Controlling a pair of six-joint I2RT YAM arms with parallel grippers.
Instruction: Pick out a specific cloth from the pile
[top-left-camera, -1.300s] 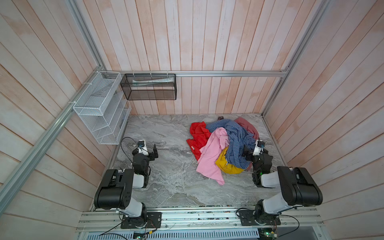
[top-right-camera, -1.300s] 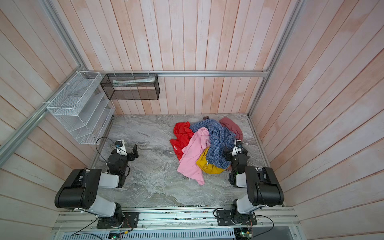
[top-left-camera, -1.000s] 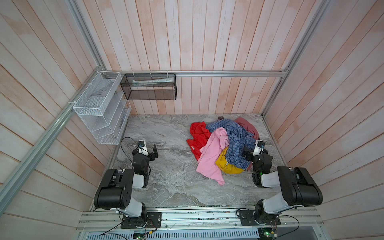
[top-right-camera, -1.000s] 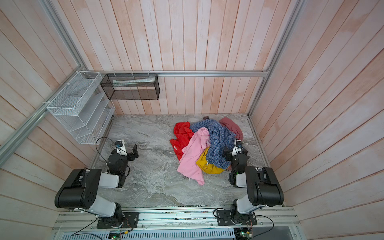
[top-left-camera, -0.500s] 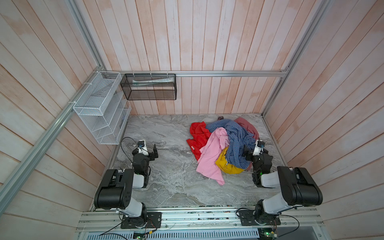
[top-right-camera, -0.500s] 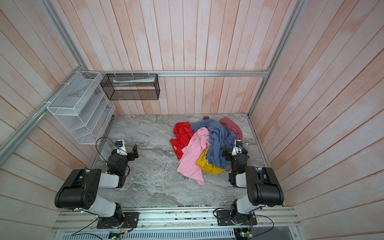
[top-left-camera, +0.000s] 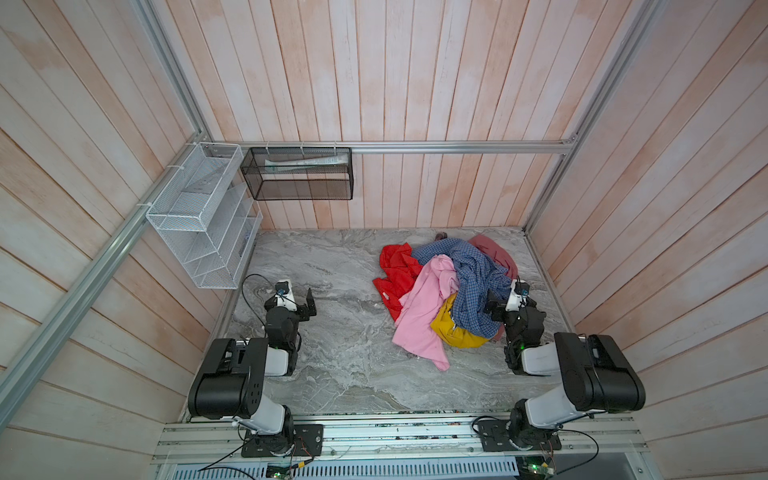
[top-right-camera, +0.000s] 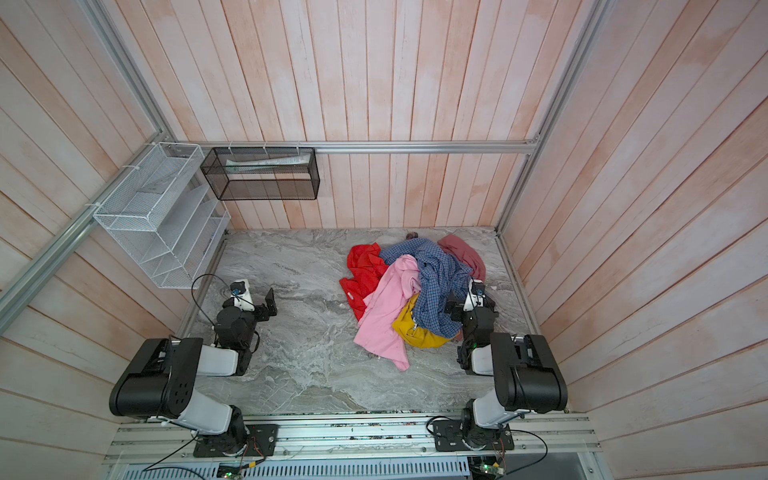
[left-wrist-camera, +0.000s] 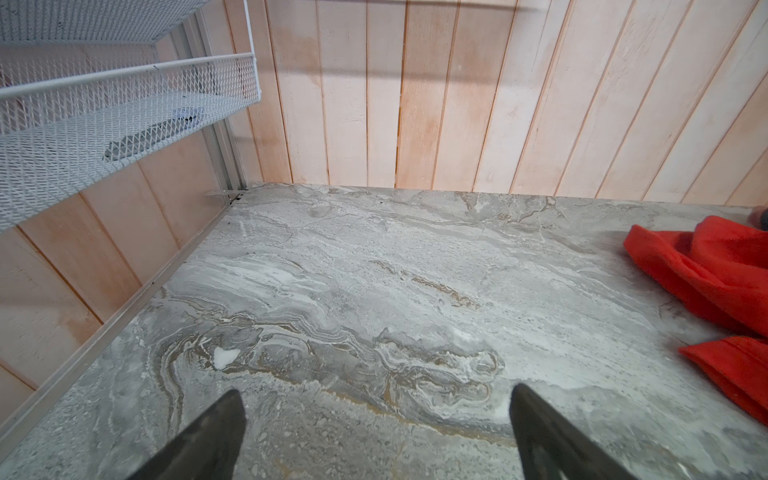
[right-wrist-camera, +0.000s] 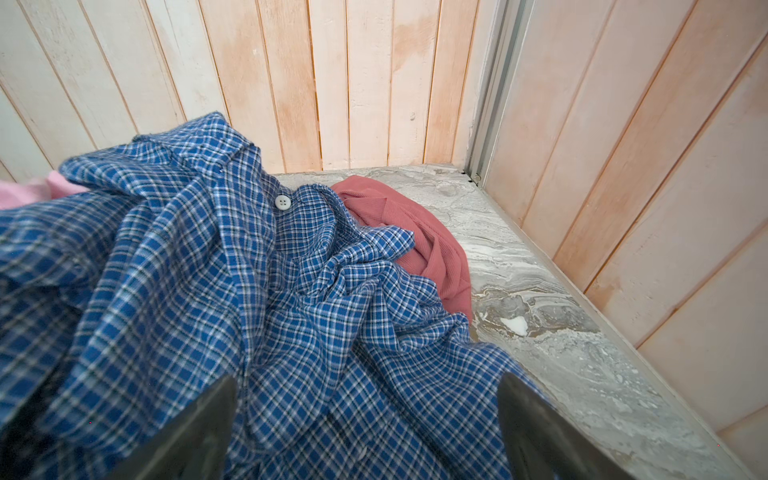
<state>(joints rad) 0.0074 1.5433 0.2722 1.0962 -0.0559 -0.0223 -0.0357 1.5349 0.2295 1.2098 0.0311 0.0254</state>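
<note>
Evidently the opening step: nothing is grasped. The plain bright red thin-fabric garment (top-left-camera: 395, 270) lies on the left flank of the heap of mixed garments (top-left-camera: 473, 282), partly under a light pink top (top-left-camera: 428, 307). Left gripper (left-wrist-camera: 374, 399), jaws apart, faces bare grey marbled tabletop (top-left-camera: 340, 332); right gripper (right-wrist-camera: 365, 382), jaws apart, probably touches the blue checked shirt (right-wrist-camera: 249, 291). Next move: reach and pinch an exposed red fold only.

white wire rack (top-left-camera: 195, 216) | black mesh basket (top-left-camera: 297, 190) | marble tabletop (top-left-camera: 340, 332)
</note>
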